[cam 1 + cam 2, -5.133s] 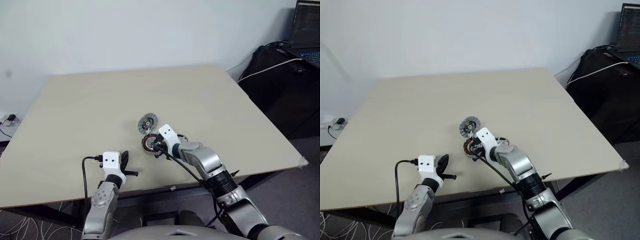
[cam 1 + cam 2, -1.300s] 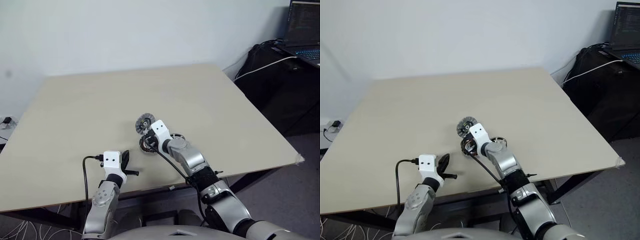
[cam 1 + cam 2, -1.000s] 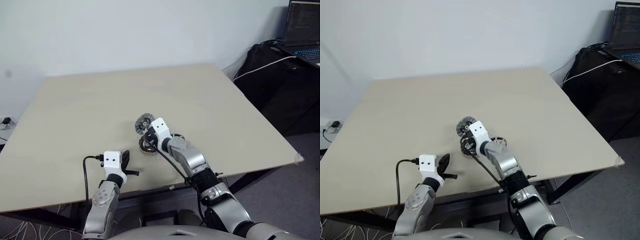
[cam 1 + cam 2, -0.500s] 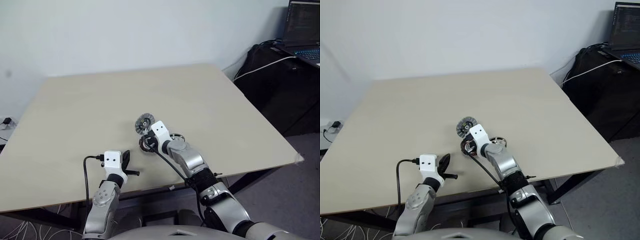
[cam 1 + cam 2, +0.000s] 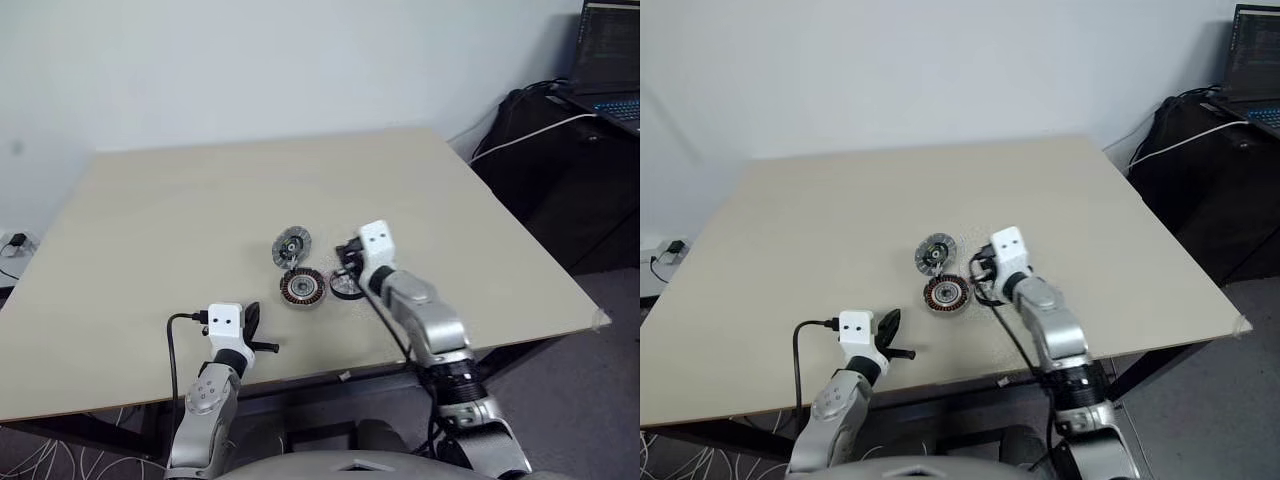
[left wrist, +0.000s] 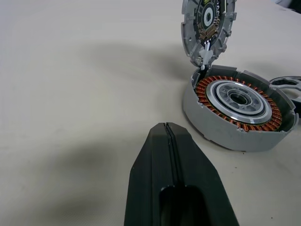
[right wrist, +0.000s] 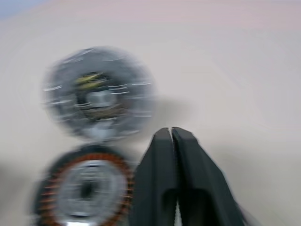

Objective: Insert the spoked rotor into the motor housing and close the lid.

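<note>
While the round metal motor housing (image 5: 303, 287) with its copper-brown windings sits open on the beige table (image 5: 180, 210), the silver-grey ribbed lid (image 5: 292, 245) stands tilted up just behind it. Dark spoked rotor (image 5: 346, 285) lies flat beside the housing, under the right gripper (image 7: 172, 136), fingers pressed together, empty. Left gripper (image 6: 167, 136) is closed too, holding nothing, near the table's front edge.
</note>
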### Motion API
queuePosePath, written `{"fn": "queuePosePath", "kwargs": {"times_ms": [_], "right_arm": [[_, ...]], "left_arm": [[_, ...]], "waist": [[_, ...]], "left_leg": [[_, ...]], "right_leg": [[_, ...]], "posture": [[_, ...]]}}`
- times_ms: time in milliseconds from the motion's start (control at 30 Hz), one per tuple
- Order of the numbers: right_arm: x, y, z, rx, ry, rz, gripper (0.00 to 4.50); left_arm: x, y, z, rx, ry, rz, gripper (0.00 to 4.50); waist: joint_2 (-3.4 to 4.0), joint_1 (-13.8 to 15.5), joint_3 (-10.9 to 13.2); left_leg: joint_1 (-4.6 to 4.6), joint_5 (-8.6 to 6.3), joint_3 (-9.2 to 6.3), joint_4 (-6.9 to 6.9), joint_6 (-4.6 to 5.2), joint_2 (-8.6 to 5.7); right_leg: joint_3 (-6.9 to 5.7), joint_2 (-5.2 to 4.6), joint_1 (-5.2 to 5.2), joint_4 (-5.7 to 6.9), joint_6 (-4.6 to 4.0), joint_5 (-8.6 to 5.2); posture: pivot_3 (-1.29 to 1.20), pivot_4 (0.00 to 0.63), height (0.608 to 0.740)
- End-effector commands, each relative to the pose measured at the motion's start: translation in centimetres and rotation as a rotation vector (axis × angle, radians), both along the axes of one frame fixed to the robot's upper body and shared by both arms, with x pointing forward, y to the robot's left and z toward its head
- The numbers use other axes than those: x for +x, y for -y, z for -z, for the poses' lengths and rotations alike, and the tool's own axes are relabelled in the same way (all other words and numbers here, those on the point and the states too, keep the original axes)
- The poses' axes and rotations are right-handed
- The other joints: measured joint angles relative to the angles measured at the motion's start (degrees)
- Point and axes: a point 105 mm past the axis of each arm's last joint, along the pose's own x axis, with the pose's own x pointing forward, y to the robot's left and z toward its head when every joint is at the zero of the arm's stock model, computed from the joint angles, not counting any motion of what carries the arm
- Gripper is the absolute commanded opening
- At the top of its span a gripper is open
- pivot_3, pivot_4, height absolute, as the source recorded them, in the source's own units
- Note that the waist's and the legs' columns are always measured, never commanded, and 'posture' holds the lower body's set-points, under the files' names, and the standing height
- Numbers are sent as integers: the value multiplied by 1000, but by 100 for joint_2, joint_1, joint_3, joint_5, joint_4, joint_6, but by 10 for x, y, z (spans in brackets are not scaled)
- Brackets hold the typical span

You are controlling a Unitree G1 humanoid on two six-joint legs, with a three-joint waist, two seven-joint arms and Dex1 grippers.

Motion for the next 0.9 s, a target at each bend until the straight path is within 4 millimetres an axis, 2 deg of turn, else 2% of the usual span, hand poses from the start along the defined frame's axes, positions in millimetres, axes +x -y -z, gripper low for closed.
{"fn": "queuePosePath", "kwargs": {"times_ms": [33,133,200,333,467,600,900], "right_arm": [[-3,37,-15,40,27,134,1260],[-17,56,-4,100,-42,216,2196],[-25,60,1,149,-84,248,2894],[-41,50,11,390,-205,292,4146],[-51,31,17,618,-323,316,4146],[-51,18,18,815,-419,321,4146],[-40,3,24,971,-549,303,4146]], "left_arm": [[3,2,-6,-22,28,4,0],[3,2,-6,-24,23,12,0],[2,2,-5,-24,20,15,0],[2,2,-4,-25,13,23,0],[2,3,-4,-24,8,32,0],[2,3,-4,-23,5,39,0],[2,2,-5,-20,5,36,0]], "waist": [[0,2,1],[0,-4,1],[1,-16,2],[8,-16,5],[15,-4,9],[22,12,13],[45,-30,27]], "left_leg": [[0,0,0,0,1,0],[-1,0,1,-1,1,2],[-1,0,1,-1,2,5],[-1,0,2,0,2,8],[-3,-1,1,2,2,5],[-5,-4,0,2,8,2],[-7,-1,5,1,12,10]], "right_leg": [[0,0,0,-1,0,0],[1,1,-2,0,0,-1],[1,2,-1,0,22,-18],[2,1,-2,2,27,-21],[1,-3,0,0,31,-20],[0,-6,3,-11,34,-17],[1,1,0,-11,35,-17]], "posture": [[0,0,740],[0,0,740],[0,0,740],[0,0,740],[0,0,740],[0,0,740],[0,0,740]]}}
